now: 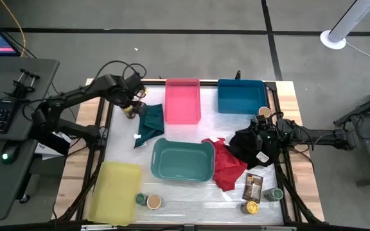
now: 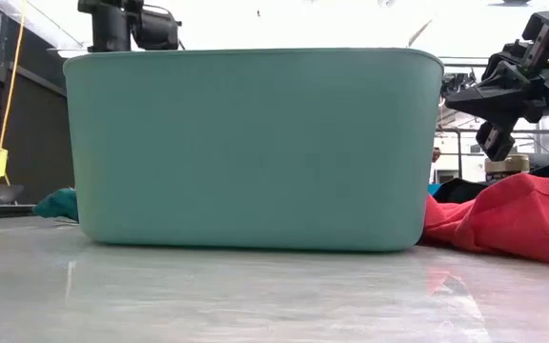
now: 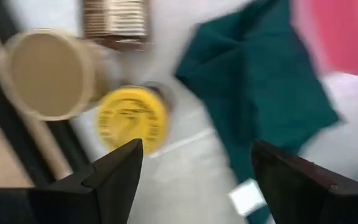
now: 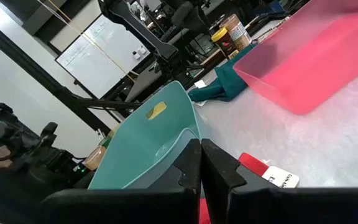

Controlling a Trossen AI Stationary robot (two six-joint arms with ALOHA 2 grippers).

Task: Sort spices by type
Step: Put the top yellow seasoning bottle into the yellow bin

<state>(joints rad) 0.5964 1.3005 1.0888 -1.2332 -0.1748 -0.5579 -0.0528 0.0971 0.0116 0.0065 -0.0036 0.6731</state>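
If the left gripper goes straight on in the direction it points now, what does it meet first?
Probably the bare table surface: the left gripper, jaws open, points at the gap between the yellow-lidded jar and the dark green cloth. The jar sits just beside that line; depth is unclear.

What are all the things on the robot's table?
Bins: four; pink bin and blue bin at back, teal bin in the middle, yellow bin front left.
Cloths: three; dark green cloth, red cloth, black cloth.
Spice jars: seven; tan, yellow or green lids; two back left, one by the blue bin, two front left, two front right.
Packets: two, brown; front right, back left.
Left gripper: open, above back-left jars.
Right gripper: shut, over the black cloth.
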